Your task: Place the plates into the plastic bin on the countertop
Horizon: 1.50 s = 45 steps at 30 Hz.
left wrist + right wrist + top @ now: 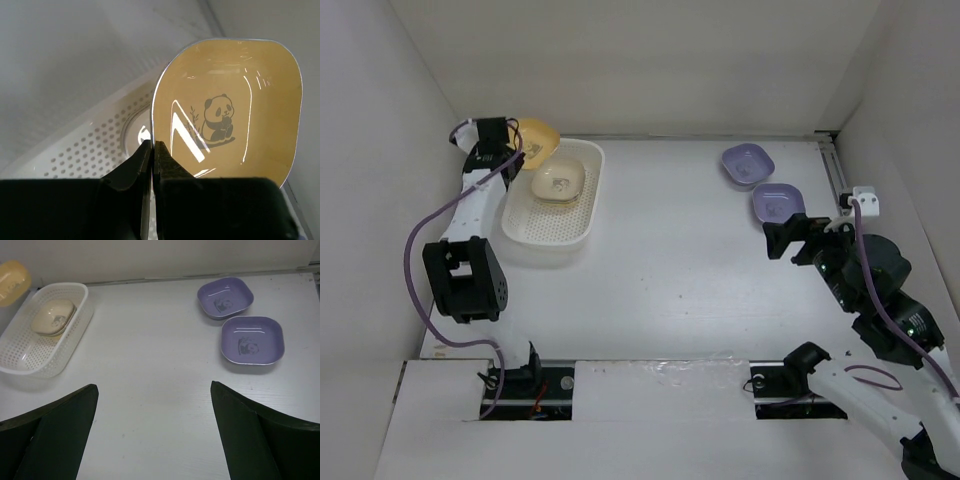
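Left end effector (pixel 152 146) pinches a yellow-orange rounded-square dish (pixel 230 115) at the white perforated plastic bin's (pixel 535 235) 11 o'clock; right end effector (pixel 153 385) gapes wide, empty.

The yellow-orange plate (pixel 227 110) bears a dark panda print; both lavender plates (pixel 225 297) (pixel 252 340) carry grey prints; the bin (pixel 35 367) is white and hole-dotted.

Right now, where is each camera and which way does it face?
Top external: above and behind both arms, looking down on the countertop; both show.
Left wrist: on the left gripper, facing the yellow panda plate pinched at its rim, plastic bin behind; shut fingers show.
Right wrist: behind the open right gripper, facing two lavender plates and the far wall; fingers show.
Shared: all three show bin and yellow plate.
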Each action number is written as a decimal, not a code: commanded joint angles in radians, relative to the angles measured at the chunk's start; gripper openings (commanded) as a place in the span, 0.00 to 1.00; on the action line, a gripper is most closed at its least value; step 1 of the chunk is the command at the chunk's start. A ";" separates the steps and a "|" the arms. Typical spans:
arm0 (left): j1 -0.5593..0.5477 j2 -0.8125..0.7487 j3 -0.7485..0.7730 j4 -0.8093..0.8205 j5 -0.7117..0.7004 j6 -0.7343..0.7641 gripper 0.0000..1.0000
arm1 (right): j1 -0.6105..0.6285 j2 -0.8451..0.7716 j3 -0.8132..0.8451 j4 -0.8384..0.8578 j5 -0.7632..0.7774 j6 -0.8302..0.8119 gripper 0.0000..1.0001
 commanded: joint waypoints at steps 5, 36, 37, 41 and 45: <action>-0.016 -0.056 -0.139 0.158 0.091 -0.364 0.00 | -0.006 0.021 -0.009 0.077 -0.036 -0.012 1.00; -0.089 -0.031 -0.225 0.164 0.119 -0.536 0.71 | -0.006 0.073 -0.028 0.097 -0.044 -0.021 1.00; -0.089 -0.050 -0.225 0.155 0.103 -0.536 0.77 | -0.006 0.073 -0.028 0.111 -0.034 -0.021 1.00; -0.143 -0.157 -0.207 0.144 0.037 -0.459 1.00 | -0.019 0.142 -0.046 0.157 0.037 -0.021 1.00; -0.274 -0.249 -0.161 0.169 -0.097 -0.267 1.00 | -0.141 0.348 -0.013 0.209 0.007 0.003 1.00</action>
